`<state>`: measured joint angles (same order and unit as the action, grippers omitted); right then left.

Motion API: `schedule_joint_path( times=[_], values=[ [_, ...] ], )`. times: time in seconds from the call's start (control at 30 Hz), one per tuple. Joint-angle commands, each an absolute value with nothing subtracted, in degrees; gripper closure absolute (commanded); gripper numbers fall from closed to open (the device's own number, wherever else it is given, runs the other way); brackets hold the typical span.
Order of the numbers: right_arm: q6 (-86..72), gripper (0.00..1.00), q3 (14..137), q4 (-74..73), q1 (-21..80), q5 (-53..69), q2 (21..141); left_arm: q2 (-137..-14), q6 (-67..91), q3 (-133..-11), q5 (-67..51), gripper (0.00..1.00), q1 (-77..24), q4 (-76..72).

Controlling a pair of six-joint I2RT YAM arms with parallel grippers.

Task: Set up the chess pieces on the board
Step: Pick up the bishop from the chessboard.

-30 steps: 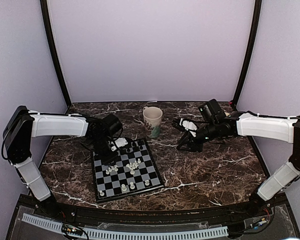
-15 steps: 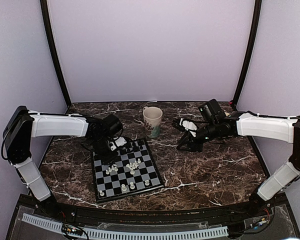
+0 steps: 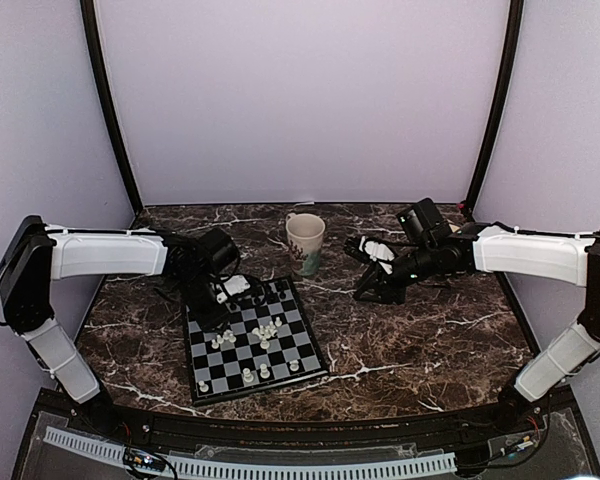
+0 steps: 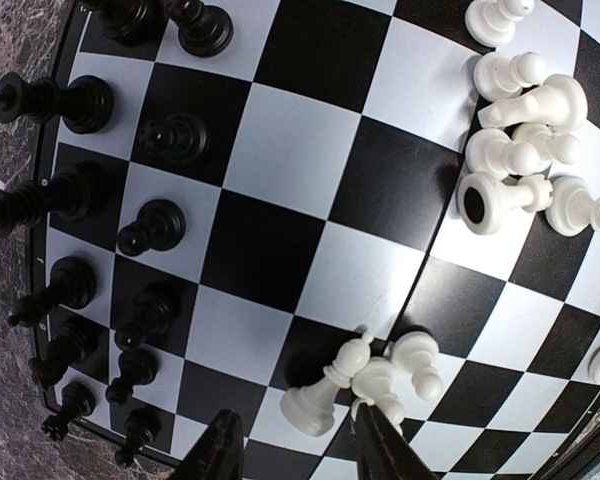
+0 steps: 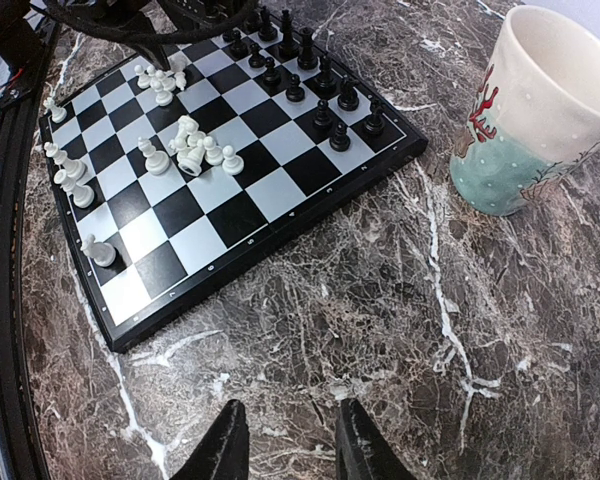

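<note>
Left wrist view: left gripper (image 4: 295,435) parted and empty over the board (image 4: 310,240).
White pieces (image 4: 365,385) lie just ahead of its fingertips; right gripper (image 5: 290,425) parted too, empty.

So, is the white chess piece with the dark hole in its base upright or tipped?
Tipped. The white chess piece lies on its side on the checked board; its round base faces sideways.

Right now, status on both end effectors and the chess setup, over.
Left end effector open, low over white pieces on board. Right end effector open, empty, above marble. Black pieces in rows; whites heaped, some tipped. Mug off-board.
</note>
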<state>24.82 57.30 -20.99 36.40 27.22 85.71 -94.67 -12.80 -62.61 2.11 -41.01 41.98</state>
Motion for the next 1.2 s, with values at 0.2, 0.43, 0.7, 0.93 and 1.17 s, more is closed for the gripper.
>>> schedule_joint_path(
  times=[0.2,0.43,0.7,0.93,1.17],
  values=[
    [24.97,0.69,56.80,-20.38,36.17,27.78,86.05,-97.09,-14.22,-62.75,1.34,0.64,-41.12,42.63],
    [25.09,0.69,56.78,-20.36,36.14,27.85,86.35,-97.82,-14.65,-62.60,0.59,0.61,-41.15,42.54],
    [25.09,0.70,56.82,-20.47,36.20,27.94,86.41,-97.92,-14.83,-61.93,-0.36,0.63,-41.18,42.73],
    [25.05,0.70,56.87,-20.39,36.13,27.91,86.49,-98.81,-13.78,-61.48,-0.72,0.67,-41.22,43.75],
    [24.89,0.70,57.00,-20.51,36.14,28.02,86.40,-98.70,-13.51,-61.78,0.01,0.69,-41.47,44.47]
  ],
)
